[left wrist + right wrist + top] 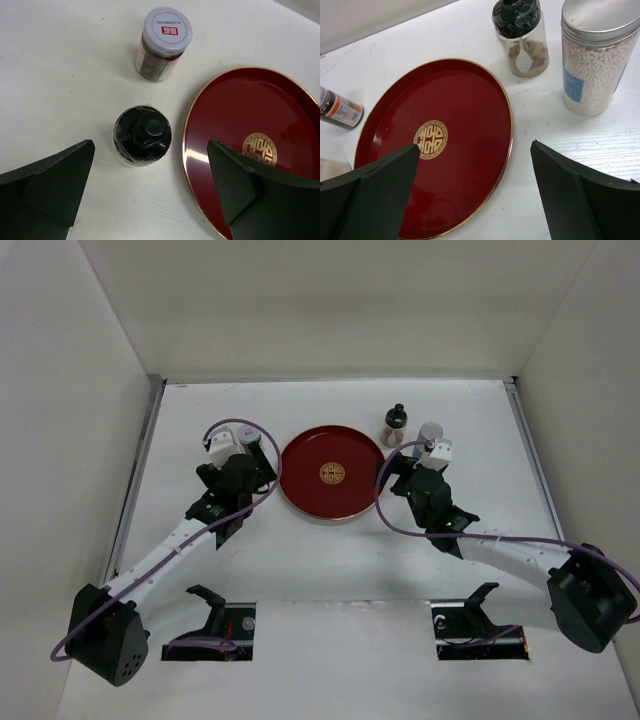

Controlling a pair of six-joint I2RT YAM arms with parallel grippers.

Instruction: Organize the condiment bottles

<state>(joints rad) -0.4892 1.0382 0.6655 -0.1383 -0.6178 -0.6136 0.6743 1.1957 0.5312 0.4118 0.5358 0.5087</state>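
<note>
Spread wide, the left gripper (151,147) hangs above an upright black-capped bottle (143,135) standing just ahead of its gap beside the red tray (235,107), while the right gripper (475,144), equally wide, hovers short of a silver-lidded jar (595,60).

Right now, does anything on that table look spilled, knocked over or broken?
Nothing stands out. The white-lidded jar and black-capped bottle left of the red tray, and the spoon bottle and silver-lidded jar right of it, all stand upright with lids on. No spill or damage shows; the tray holds nothing.
</note>
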